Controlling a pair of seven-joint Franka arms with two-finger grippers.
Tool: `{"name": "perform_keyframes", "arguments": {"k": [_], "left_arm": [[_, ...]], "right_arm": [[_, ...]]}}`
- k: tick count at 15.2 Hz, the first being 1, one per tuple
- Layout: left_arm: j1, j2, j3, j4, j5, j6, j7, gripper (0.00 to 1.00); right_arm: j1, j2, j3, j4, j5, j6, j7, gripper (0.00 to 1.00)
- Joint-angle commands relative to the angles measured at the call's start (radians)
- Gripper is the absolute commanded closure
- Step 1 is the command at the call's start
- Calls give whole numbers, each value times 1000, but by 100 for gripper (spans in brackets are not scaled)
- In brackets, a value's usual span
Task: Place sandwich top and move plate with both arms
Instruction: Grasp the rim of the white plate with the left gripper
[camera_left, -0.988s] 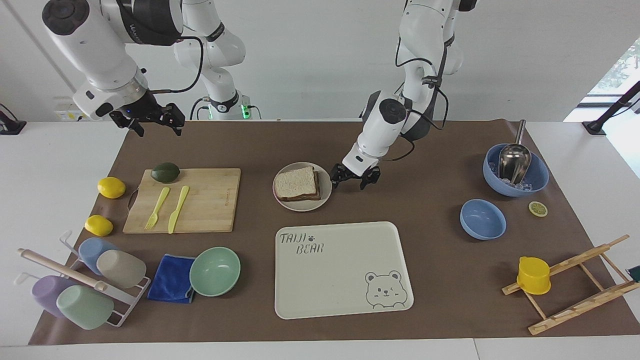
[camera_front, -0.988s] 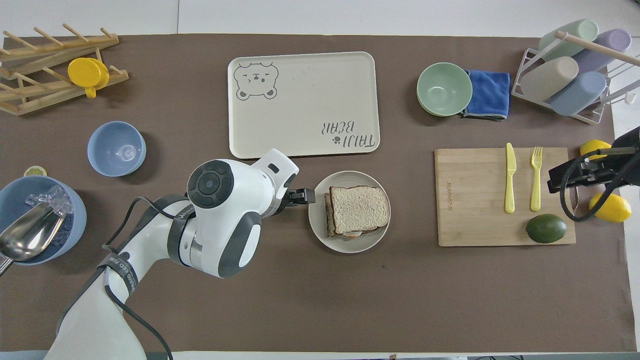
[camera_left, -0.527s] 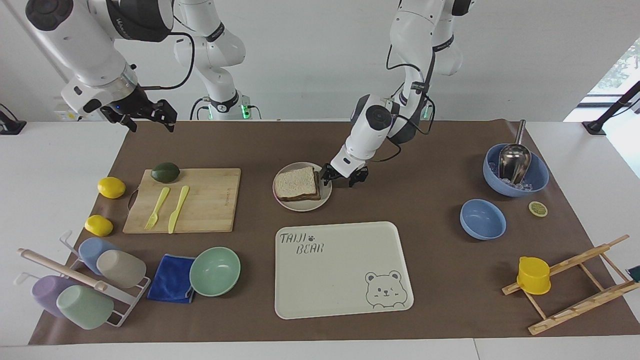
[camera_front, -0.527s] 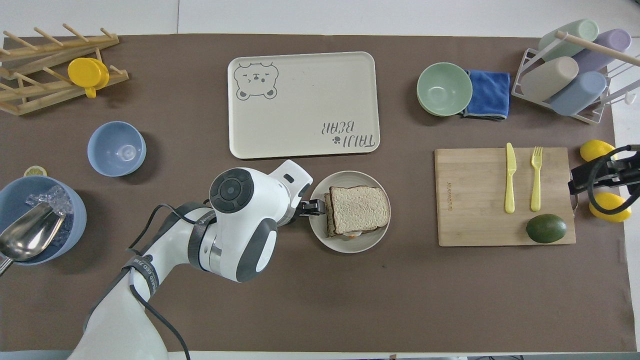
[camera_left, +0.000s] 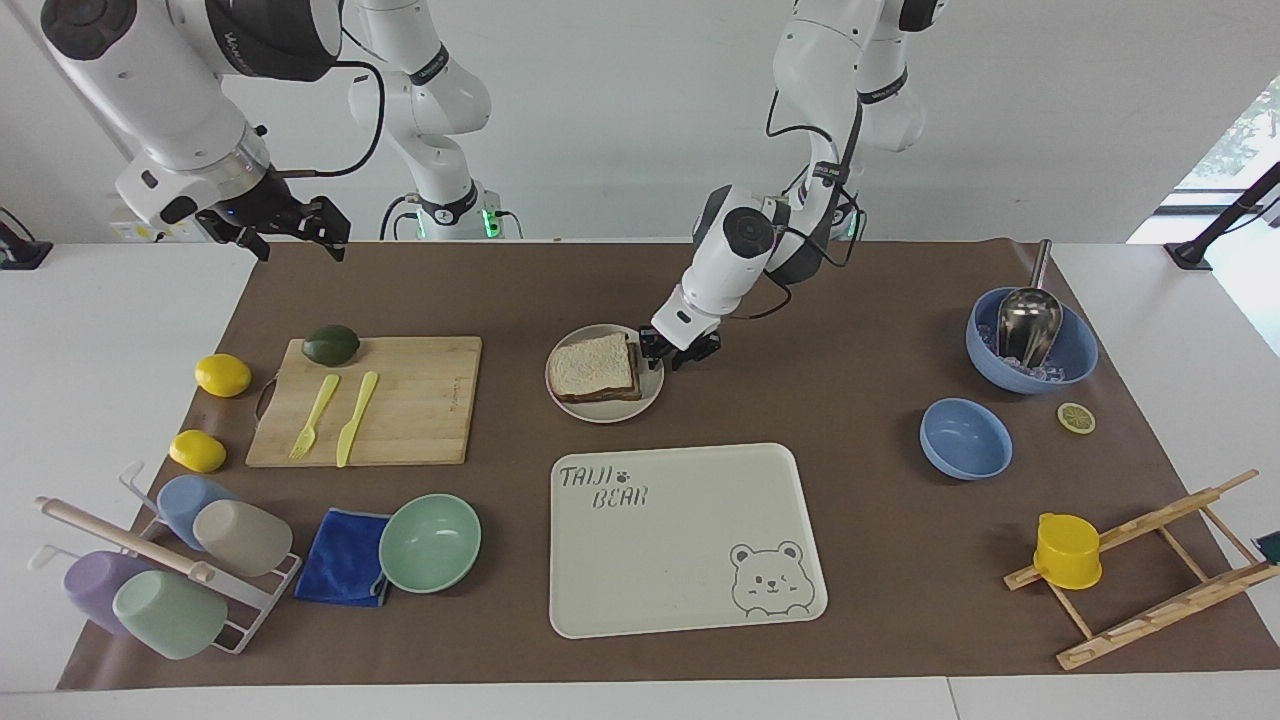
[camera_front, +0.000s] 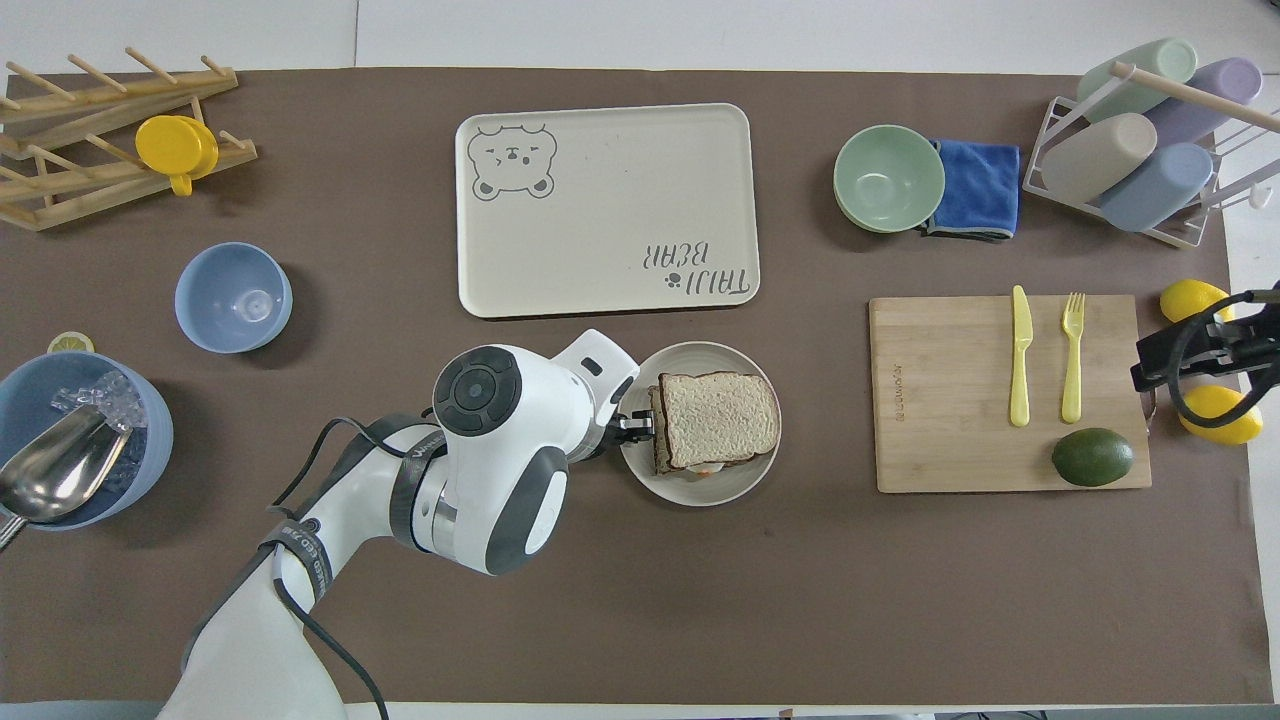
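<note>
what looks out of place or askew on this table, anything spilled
Nothing looks spilled or damaged. The sandwich top sits a little skewed on the slice under it on the plate, whose edge the left gripper is at. A lone lemon slice lies on the mat.

Your white bench (camera_left: 120, 330) carries a brown mat (camera_left: 860, 300). On the mat: plate (camera_left: 652, 392) mid-bench, tray (camera_left: 690, 540) farther from the robots. Toward the right arm's end you've got cutting board (camera_left: 420, 400), two lemons (camera_left: 222, 375), green bowl (camera_left: 430, 542), blue cloth (camera_left: 342, 557), cup rack (camera_left: 250, 610). Toward the left arm's end: two blue bowls (camera_left: 965, 438), lemon slice (camera_left: 1076, 417), wooden rack (camera_left: 1150, 570).
</note>
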Motion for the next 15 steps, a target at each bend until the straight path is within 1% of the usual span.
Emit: {"name": "perform_keyframes", "arguments": {"k": [1,5,7,9,15], "left_arm": [[-19,0,14,-9,-22,19,4,67],[-29,0,14,-9,-25,20,-2,90],[-38,2,15,-9,-25,25,-4,100],[-38,3,15,-9,-25,25,-7,100],[-19,2,17,-3,-62,-1,-9,100]], "right_arm": [[-26,-22,20,-27,18,18,-10,0],[-23,-20,22,-21,17,18,-11,0],[-24,-16,22,-8,6,18,-17,0],[-30,-8,17,22,8,17,-20,0],[-30,-11,14,22,18,18,-20,0]]}}
